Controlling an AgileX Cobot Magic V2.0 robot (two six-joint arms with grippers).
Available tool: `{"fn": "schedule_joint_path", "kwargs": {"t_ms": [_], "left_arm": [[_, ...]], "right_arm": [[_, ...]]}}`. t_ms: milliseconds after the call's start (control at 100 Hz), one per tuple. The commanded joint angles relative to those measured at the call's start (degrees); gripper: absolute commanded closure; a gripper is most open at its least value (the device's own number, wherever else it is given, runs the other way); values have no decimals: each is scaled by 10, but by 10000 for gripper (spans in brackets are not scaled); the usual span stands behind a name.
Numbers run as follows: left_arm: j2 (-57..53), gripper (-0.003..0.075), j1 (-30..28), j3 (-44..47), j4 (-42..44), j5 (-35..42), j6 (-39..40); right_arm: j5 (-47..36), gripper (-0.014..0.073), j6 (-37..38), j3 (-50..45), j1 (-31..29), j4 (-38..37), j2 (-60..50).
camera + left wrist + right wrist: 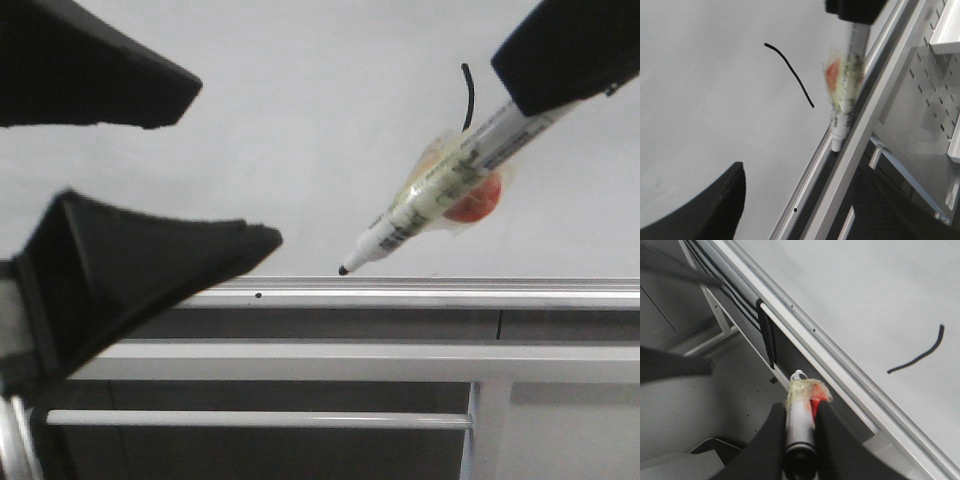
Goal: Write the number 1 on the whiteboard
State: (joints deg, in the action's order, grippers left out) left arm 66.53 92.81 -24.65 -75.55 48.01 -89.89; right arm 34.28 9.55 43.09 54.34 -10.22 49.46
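Observation:
The whiteboard (pixel 300 120) fills the upper part of the front view, with its silver bottom rail (pixel 450 295) below. The number 1 (pixel 790 75) is a thin, curved black stroke; in the front view only its top (pixel 467 95) shows behind the white marker pen (pixel 440 195). My right gripper (pixel 545 65) is shut on the pen's rear end. The pen slants down to the left, its black tip (pixel 343 270) just above the rail and away from the stroke. The right wrist view shows the stroke (pixel 920 356) and the gripped pen (pixel 800 412). My left gripper (pixel 235 165) is open and empty to the left.
Grey metal frame bars (pixel 300 360) and an upright post (pixel 487 430) run below the rail. A perforated grey panel (pixel 920 100) with a shelf lies beyond the rail in the left wrist view. The board left of the stroke (pixel 700 100) is unmarked.

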Motion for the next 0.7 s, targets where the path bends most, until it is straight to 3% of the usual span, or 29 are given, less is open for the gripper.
{"fn": "schedule_joint_path", "kwargs": {"t_ms": [0, 270, 690], "left_arm": [[11, 302, 4, -15, 29, 33, 2], [41, 302, -11, -52, 29, 62, 6], [53, 302, -35, -61, 62, 40, 6]], "right_arm": [[-37, 637, -2, 30, 1, 2, -1], [-39, 637, -2, 46, 10, 31, -1], [-63, 637, -2, 46, 25, 34, -1]]}}
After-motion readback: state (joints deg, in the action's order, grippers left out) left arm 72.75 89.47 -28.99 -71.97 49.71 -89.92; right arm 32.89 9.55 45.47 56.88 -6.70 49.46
